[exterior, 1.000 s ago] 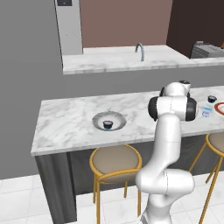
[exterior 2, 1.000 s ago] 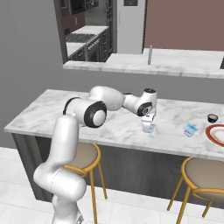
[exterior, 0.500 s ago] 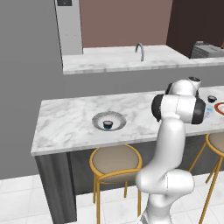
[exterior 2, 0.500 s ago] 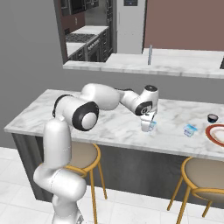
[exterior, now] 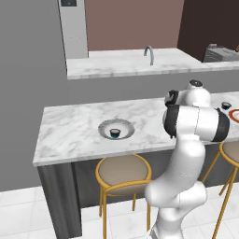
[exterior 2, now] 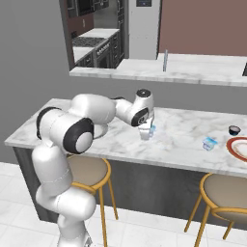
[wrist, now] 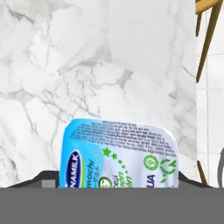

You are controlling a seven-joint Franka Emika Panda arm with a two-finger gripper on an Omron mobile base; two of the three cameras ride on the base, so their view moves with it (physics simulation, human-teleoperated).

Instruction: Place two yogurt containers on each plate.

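Yogurt containers are spread along the marble counter (exterior 2: pixel 183 140), and none of the four placements looks complete apart from one. One dark cup (exterior: pixel 115 133) sits inside the grey-white plate (exterior: pixel 105 127) at the left end of the counter. A second dark cup (exterior 2: pixel 234 130) stands on the bare counter near the red-rimmed plate (exterior 2: pixel 239 147) at the right end, not on it. One pale blue-and-white cup (exterior 2: pixel 209 143) rests on the counter just beside that same plate, also off it.

The other pale blue-and-white cup (wrist: pixel 120 155) is at the gripper (exterior 2: pixel 146 133), near the middle of the counter. The hand view shows its printed lid close up between the dark fingertips (wrist: pixel 48 183), which sit at either side of it. The jaws appear closed against the cup's sides, though whether it is lifted clear of the marble cannot be told.

Judged status: one of four cups placed. Remaining: deliver the gripped cup to a plate, then move the two cups at the right end, so that each plate carries two
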